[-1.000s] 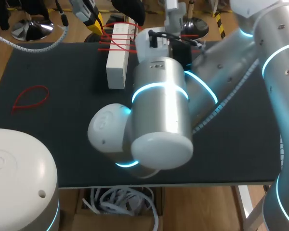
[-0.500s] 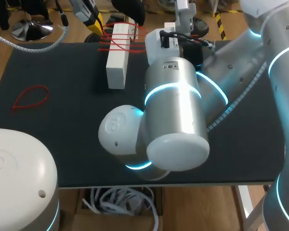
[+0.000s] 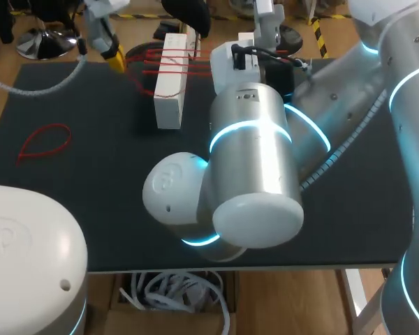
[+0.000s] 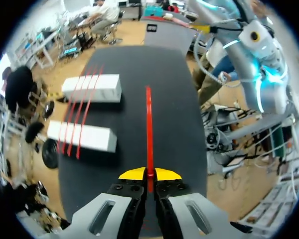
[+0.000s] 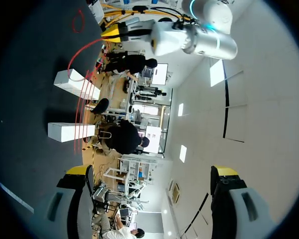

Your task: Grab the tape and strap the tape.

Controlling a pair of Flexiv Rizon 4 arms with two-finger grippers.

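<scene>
the left gripper (image 4: 148, 174) has its yellow tips pressed together on a thin red plastic tape (image 4: 148, 129), which runs straight ahead of the fingers over the black table mat (image 4: 177, 107). beside that strand lie two white rectangular blocks (image 4: 92, 88), with several red strands stretched across both. in the head view this gripper (image 3: 114, 57) has moved leftward away from the blocks since half a second ago, and the strands now slant from the near block (image 3: 169, 91) toward it. the right gripper (image 5: 152, 171) stands wide open, nothing between its fingers; its arm has not shifted in that half second. a separate red loop (image 3: 45, 143) lies well apart on the mat.
</scene>
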